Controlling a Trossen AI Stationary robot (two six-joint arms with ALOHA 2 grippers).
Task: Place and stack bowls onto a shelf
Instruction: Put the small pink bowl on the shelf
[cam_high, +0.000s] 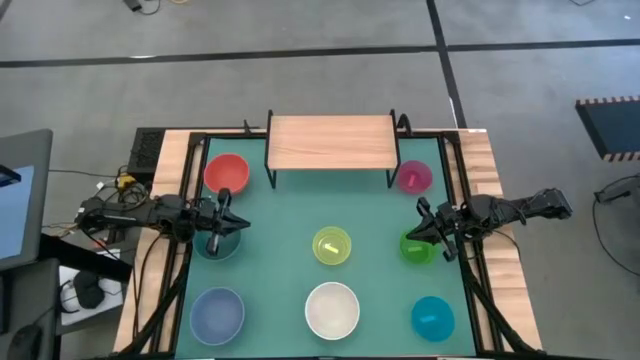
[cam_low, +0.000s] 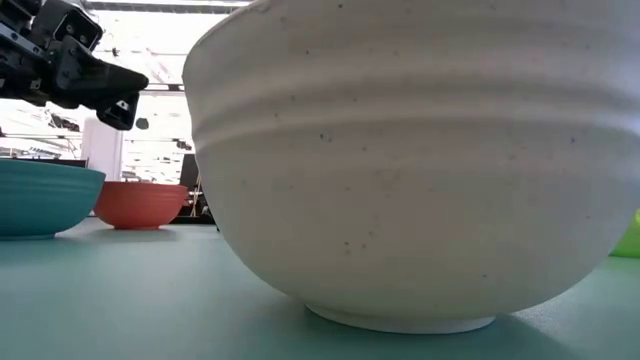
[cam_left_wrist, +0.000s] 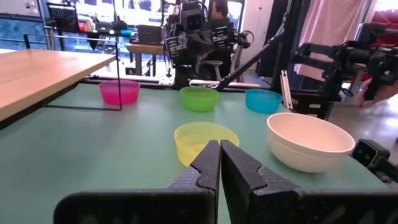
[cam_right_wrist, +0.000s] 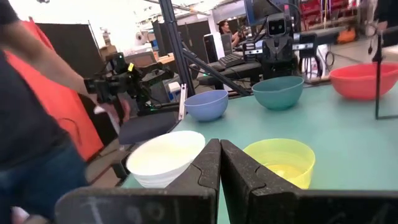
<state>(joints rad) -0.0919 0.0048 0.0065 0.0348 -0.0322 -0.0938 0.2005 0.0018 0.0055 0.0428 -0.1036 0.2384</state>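
**Ana:** Where are the bowls?

**Ben:** All eight sit on the green mat (cam_high: 290, 215). None is on the shelf (cam_high: 330, 142). The shelf stands at the far end of the mat, and its wood top has nothing on it.

**Ana:** Which bowls are near the shelf?

**Ben:** The red bowl (cam_high: 226, 172) is just by its left legs. The magenta bowl (cam_high: 414, 177) is just by its right legs.

**Ana:** And the middle row?

**Ben:** The dark teal bowl (cam_high: 216, 243) is on the left, the yellow-green bowl (cam_high: 332, 246) is in the middle, and the green bowl (cam_high: 416, 248) is on the right.

**Ana:** And the near row?

**Ben:** The pale blue bowl (cam_high: 217, 313), the white bowl (cam_high: 332, 309) and the bright blue bowl (cam_high: 432, 317). They stand well apart.

**Ana:** What are the arms doing?

**Ben:** The left gripper (cam_high: 226, 211) is above the dark teal bowl. Its fingers (cam_left_wrist: 205, 167) are pressed together with nothing between them. The right gripper (cam_high: 425, 227) is above the green bowl. Its fingers (cam_right_wrist: 206, 163) are pressed together too, and they hold nothing.

**Ana:** Anyone else there?

**Ben:** A person (cam_right_wrist: 31, 124) stands beside the table.
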